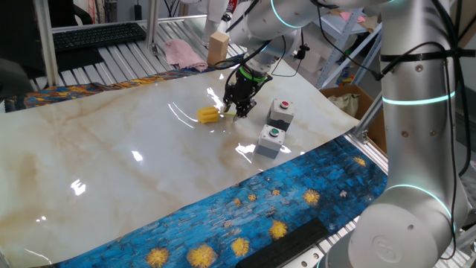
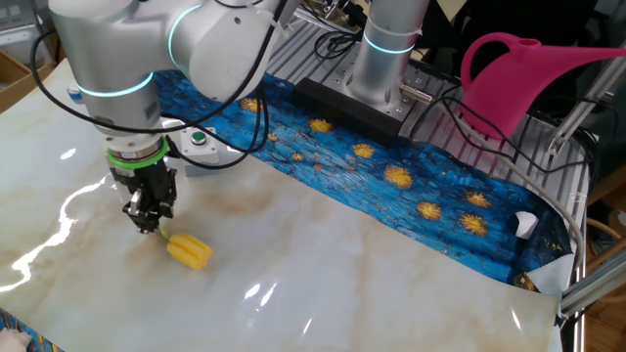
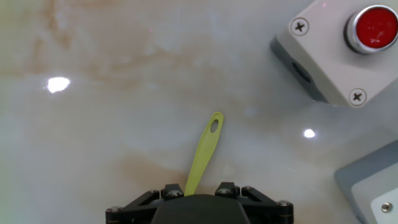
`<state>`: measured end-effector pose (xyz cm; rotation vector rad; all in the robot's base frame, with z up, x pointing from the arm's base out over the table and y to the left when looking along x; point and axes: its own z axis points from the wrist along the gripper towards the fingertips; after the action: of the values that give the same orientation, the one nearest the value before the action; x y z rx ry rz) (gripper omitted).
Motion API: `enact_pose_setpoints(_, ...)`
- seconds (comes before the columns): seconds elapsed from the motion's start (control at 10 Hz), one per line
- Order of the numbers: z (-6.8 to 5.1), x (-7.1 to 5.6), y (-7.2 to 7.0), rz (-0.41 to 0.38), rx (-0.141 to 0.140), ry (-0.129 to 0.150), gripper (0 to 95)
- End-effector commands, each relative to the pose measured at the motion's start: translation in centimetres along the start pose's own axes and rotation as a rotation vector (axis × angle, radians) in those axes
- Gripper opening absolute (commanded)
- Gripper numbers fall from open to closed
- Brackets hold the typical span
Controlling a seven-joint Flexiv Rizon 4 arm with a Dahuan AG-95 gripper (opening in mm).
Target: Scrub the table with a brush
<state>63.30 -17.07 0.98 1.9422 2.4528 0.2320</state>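
Your brush [image 1: 209, 115] is lying on the table [image 1: 111, 156], its handle running under the gripper [image 1: 239, 106], whose jaws are partly open. 2 grey button boxes [image 1: 271, 141] are sitting just beside, crowding that side.

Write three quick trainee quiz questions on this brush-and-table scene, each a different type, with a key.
1. True or false: the brush lies flat on the table with its yellow head pointing away from the tool.
2. Multiple choice: in the hand view, the button on the grey box nearest the brush handle is A) green, B) red, C) blue.
3. Fill in: behind the blue cloth in the other fixed view stands a pink ______.

Key
1. True; the tool is down over the handle end.
2. B.
3. Watering can.
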Motion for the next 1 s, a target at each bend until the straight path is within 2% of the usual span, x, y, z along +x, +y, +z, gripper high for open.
enact_pose_setpoints(0.1,0.28,0.0,-0.14,-0.002,-0.002,-0.003,38.0)
enact_pose_setpoints(0.2,0.34,0.0,-0.16,-0.004,-0.001,-0.01,19.0)
enact_pose_setpoints(0.4,0.4,0.0,-0.18,-0.03,0.005,-0.027,19.0)
enact_pose_setpoints(0.5,0.41,0.0,-0.18,-0.04,0.01,-0.042,0.0)
enact_pose_setpoints(1.0,0.3,0.02,-0.13,-0.056,0.017,-0.041,0.0)
